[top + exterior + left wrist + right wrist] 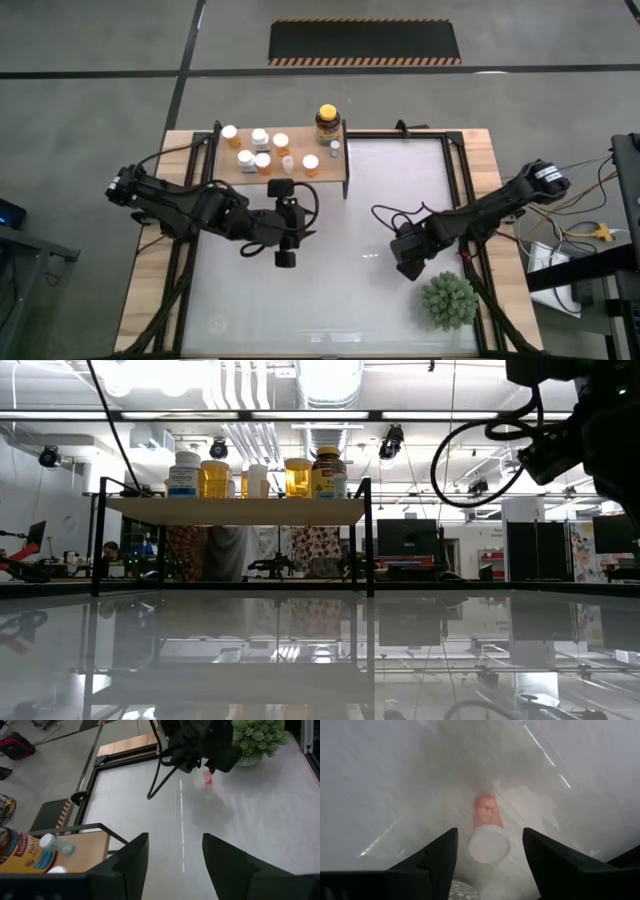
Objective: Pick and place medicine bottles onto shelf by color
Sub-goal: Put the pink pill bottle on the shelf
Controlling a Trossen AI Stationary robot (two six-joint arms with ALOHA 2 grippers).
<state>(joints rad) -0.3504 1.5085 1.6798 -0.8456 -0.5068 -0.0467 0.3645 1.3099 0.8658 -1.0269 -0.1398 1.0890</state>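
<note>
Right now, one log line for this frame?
right claw: open over orange bottle on table | left claw: open, empty, beside shelf | bottles on shelf

Eight small bottles on the shelf (300,176), one yellow-capped jar (327,122), one orange bottle (486,829) on the table, one plant (448,301)

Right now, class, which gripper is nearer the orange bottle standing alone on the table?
Right. The right gripper hangs just above the orange bottle, fingers open either side. The left gripper waits open across the table, beside the shelf.
</note>
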